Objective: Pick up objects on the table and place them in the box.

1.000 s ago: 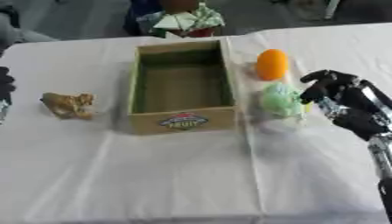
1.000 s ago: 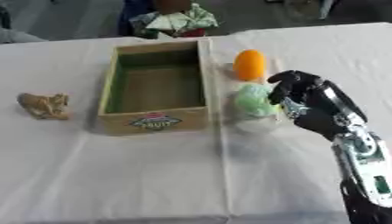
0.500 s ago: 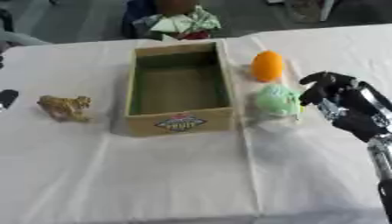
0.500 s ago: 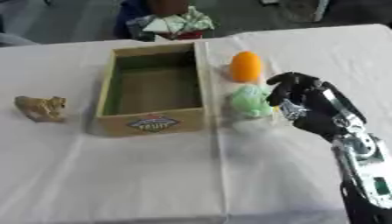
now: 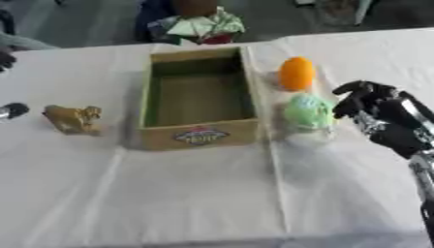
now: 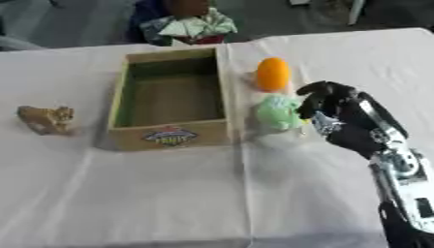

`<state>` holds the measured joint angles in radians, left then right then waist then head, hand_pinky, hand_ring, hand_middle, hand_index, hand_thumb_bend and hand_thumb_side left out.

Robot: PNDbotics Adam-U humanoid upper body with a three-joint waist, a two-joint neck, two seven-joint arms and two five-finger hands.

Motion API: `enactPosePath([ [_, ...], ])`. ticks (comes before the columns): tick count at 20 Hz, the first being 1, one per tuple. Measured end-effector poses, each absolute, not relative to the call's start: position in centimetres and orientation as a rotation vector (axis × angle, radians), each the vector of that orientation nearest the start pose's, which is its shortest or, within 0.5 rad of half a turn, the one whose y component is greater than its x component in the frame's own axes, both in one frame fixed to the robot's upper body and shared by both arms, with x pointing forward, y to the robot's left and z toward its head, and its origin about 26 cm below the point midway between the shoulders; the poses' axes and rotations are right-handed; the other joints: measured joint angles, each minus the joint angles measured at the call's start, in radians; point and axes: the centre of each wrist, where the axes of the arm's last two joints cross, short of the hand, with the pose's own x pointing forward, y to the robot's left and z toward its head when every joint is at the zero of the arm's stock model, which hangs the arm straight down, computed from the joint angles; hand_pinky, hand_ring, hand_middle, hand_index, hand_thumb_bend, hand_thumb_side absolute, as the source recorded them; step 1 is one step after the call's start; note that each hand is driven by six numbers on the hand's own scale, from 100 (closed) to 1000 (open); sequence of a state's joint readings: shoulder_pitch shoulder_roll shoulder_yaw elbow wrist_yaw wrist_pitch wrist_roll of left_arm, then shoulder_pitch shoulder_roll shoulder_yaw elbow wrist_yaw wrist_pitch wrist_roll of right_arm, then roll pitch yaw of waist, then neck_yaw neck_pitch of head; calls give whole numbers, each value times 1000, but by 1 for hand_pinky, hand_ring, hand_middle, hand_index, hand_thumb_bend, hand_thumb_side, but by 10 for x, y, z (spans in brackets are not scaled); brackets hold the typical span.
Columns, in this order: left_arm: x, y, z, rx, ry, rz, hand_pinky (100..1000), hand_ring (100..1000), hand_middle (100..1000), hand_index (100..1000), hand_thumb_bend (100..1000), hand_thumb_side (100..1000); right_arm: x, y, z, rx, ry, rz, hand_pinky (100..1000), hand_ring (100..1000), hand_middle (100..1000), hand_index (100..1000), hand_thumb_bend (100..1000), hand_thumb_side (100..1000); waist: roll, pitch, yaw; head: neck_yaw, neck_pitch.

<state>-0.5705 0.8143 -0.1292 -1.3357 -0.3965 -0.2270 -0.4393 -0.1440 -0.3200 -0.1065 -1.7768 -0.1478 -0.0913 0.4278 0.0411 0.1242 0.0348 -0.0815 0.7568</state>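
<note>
The white-clothed table [image 5: 169, 203] fills my view, and on it the open wooden box [image 5: 197, 99] stands empty, its label facing me. My right hand [image 6: 343, 118] comes in from the right with its fingers curled, holding nothing, just beside the pale green rounded object [image 6: 278, 112]. Whether my fingertips touch it I cannot tell. That green object sits just beside the box's right wall, and the orange egg-shaped object [image 6: 273, 74] lies just beyond it, also near that wall. Well apart, left of the box, lies a small brown animal figure [image 5: 74, 119]. At the far left edge only a dark tip of my left hand [image 5: 12, 110] shows, near the figure; I cannot tell how its fingers stand.

Nothing is in the box yet, I judge. The risk is with the green piece: it looks rounded, so if I close on it off-centre it could squirt out, roll against the box wall or knock the orange one away. My curled fingers would also need to spread first, or they will only shove it along the cloth.
</note>
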Motion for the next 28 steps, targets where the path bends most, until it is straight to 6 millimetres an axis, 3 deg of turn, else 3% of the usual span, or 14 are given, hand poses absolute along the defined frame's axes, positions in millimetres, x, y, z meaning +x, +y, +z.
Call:
enactPosePath([
  [3,397,390,201,695,-1450,-1468,781,767,722,839,547,238,303,-319,112,121,-1944,564,599,604,702,579,100,248,1,0,-5,2,2],
  [15,422,380,164,720,-1323,-1567,812,778,722,835,462,118,303,-318,112,130,-1943,574,598,604,702,578,100,250,4,0,-9,8,8],
  [28,433,371,129,836,-1321,-1538,817,775,713,828,384,112,304,-317,113,139,-1944,586,598,603,702,578,100,250,10,6,-32,16,8],
])
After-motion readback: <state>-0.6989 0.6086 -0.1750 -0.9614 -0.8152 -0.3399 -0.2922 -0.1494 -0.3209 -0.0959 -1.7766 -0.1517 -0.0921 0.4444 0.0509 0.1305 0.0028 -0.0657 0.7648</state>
